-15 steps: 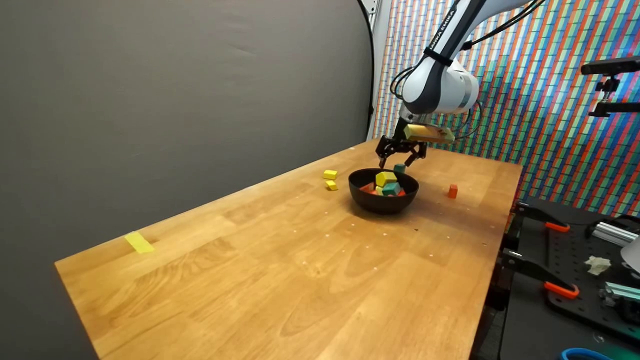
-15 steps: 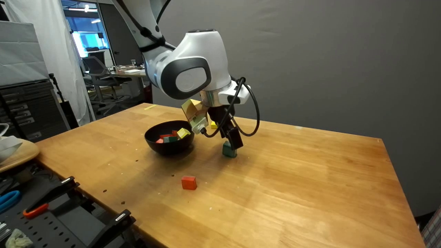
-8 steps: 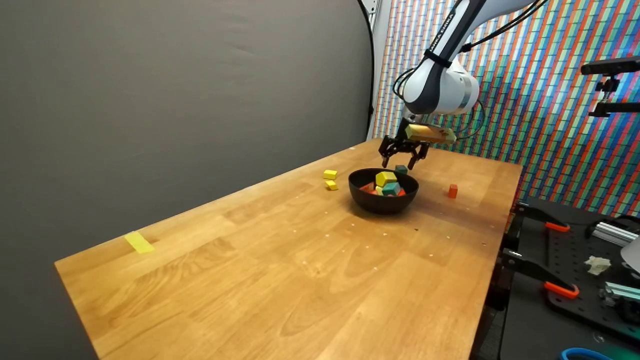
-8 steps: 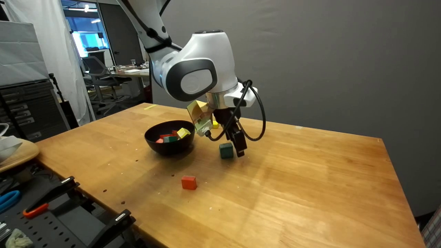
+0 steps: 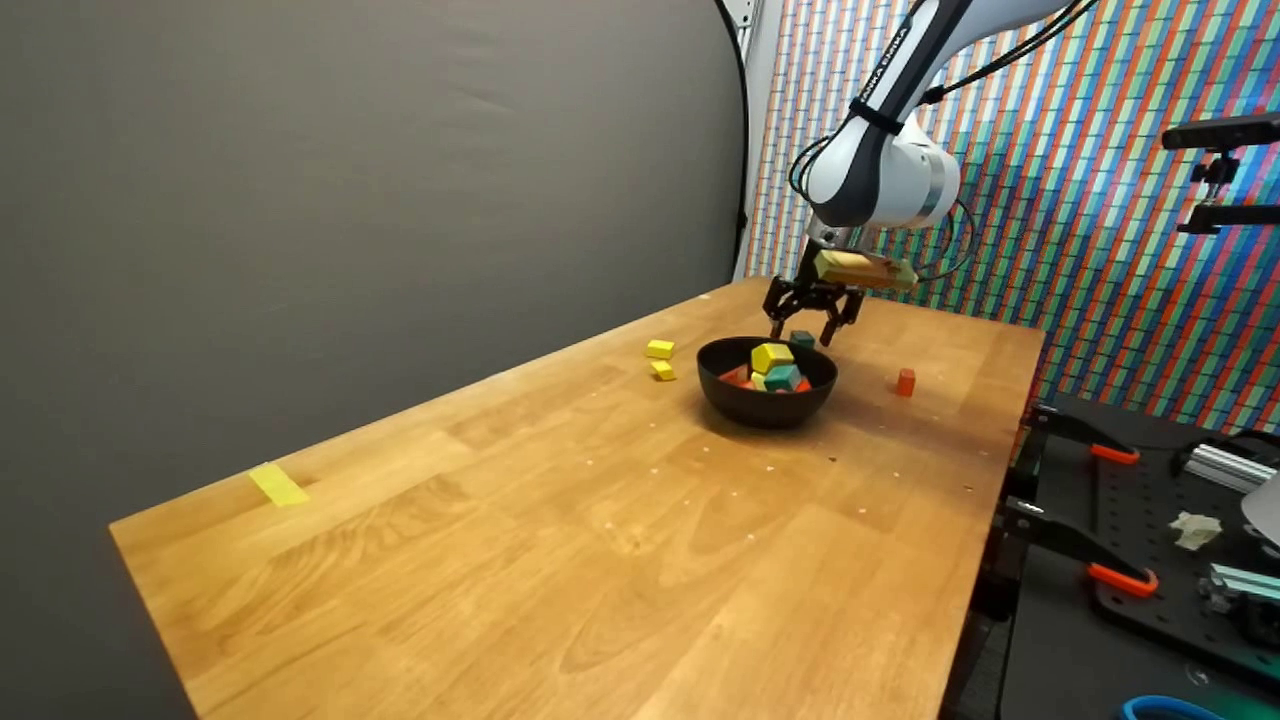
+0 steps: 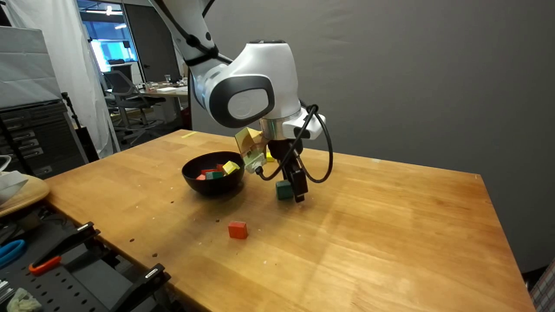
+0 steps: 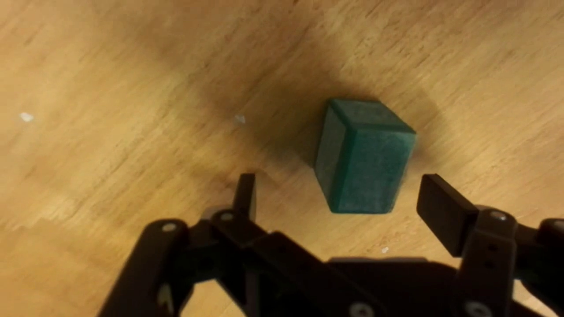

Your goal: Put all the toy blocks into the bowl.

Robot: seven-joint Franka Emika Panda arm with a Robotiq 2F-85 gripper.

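The black bowl [image 5: 765,408] [image 6: 212,186] stands on the table with several red, yellow and green blocks in it, such as a yellow block [image 5: 772,357]. A green block [image 7: 374,171] [image 6: 284,190] stands on the table just beyond the bowl. My gripper [image 7: 338,176] [image 5: 802,331] is open and low over the table. In the wrist view the green block lies ahead of and partly between the fingertips, apart from both, closer to the right one. A red block [image 6: 238,230] [image 5: 905,382] and two yellow blocks [image 5: 660,349] [image 5: 663,371] lie loose on the table.
A flat yellow strip [image 5: 279,484] is on the table near its edge. Black clamps with orange tips [image 5: 1115,455] and a dark side bench [image 5: 1060,640] are beside the table. A cable loop [image 6: 323,173] and a yellowish box [image 6: 251,145] hang on the wrist.
My gripper has moved lower and a little away from the bowl, staying open. The green block shifted slightly between one second and half a second ago, and now stands still.
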